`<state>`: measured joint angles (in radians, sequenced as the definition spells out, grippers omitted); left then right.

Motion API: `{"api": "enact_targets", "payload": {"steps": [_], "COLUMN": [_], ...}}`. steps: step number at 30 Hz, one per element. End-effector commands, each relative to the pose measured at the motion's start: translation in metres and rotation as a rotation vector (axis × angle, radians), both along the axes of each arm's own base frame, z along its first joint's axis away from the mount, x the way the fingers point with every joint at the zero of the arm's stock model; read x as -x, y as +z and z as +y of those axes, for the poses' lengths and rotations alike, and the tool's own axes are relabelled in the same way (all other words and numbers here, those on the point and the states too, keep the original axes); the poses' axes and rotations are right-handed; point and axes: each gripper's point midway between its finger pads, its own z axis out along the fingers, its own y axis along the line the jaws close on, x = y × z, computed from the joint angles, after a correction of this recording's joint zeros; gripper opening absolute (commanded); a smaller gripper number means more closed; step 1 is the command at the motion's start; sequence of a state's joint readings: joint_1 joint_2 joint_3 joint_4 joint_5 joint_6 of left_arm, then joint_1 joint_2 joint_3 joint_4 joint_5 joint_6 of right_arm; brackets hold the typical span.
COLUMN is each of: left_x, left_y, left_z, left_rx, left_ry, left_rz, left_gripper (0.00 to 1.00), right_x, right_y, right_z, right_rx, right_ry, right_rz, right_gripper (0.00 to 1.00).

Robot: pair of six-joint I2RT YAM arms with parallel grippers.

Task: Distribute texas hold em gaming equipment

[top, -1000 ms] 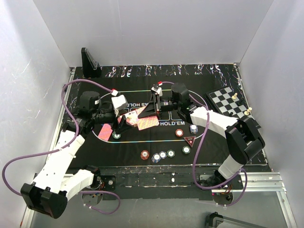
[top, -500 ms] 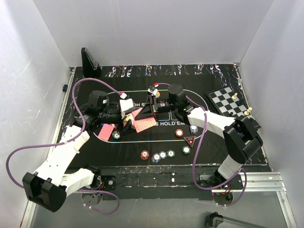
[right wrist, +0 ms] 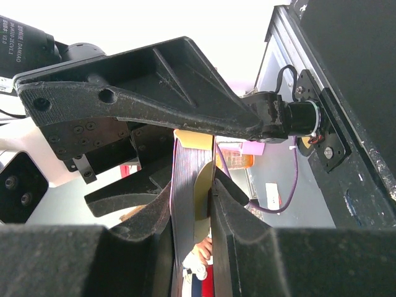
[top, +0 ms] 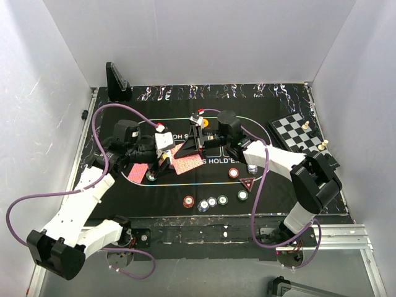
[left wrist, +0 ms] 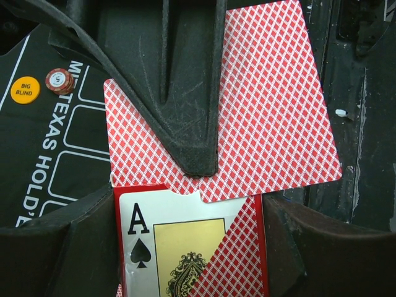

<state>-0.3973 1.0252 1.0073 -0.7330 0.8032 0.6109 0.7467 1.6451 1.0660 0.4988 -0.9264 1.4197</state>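
My left gripper [top: 166, 159] is shut on a red card box [left wrist: 185, 247] with an ace of spades printed on it. Red-backed cards [left wrist: 272, 111] stick out of the box mouth, and they also show in the top view [top: 185, 163]. My right gripper [top: 187, 150] is shut on these cards, seen edge-on in the right wrist view [right wrist: 189, 198], with one finger [left wrist: 185, 93] lying across the top card. Another red-backed card [top: 139, 170] lies on the mat at the left, beside a green chip [top: 151, 176]. Several chips [top: 212, 202] sit in a row at the mat's near edge.
A triangular marker [top: 247, 183] and two more chips [top: 233, 172] lie right of centre. An orange "BIG BLIND" disc [left wrist: 25, 90] and a red chip [left wrist: 60, 80] sit near the cards. The chessboard [top: 297, 130] is at the right. A black stand [top: 116, 81] is at the back left.
My left gripper with the box has barely moved. The right gripper has shifted slightly left, and the cards now sit between the two.
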Motion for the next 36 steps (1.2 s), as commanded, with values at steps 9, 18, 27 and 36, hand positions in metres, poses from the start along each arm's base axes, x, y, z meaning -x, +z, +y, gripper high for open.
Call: {"api": "enact_targets", "payload": {"steps": [9, 18, 27, 36], "left_x": [-0.019, -0.05, -0.05, -0.047], "left_y": [-0.003, -0.018, -0.016, -0.017], "left_z": [0.006, 0.02, 0.024, 0.026], "left_rx": [0.031, 0.024, 0.015, 0.016], "left_ry": [0.242, 0.362, 0.35, 0.351], "left_rz": [0.105, 0.12, 0.074, 0.078], "left_gripper": [0.0, 0.0, 0.0, 0.0], "right_x": [-0.018, -0.027, -0.03, -0.025], "right_y": [0.011, 0.006, 0.003, 0.005], "right_z": [-0.009, -0.017, -0.03, -0.035], "right_rx": [-0.033, -0.017, -0.031, -0.015], "right_ry": [-0.069, -0.095, -0.106, -0.106], "right_rz": [-0.018, 0.013, 0.031, 0.049], "right_gripper": [0.01, 0.08, 0.2, 0.42]}}
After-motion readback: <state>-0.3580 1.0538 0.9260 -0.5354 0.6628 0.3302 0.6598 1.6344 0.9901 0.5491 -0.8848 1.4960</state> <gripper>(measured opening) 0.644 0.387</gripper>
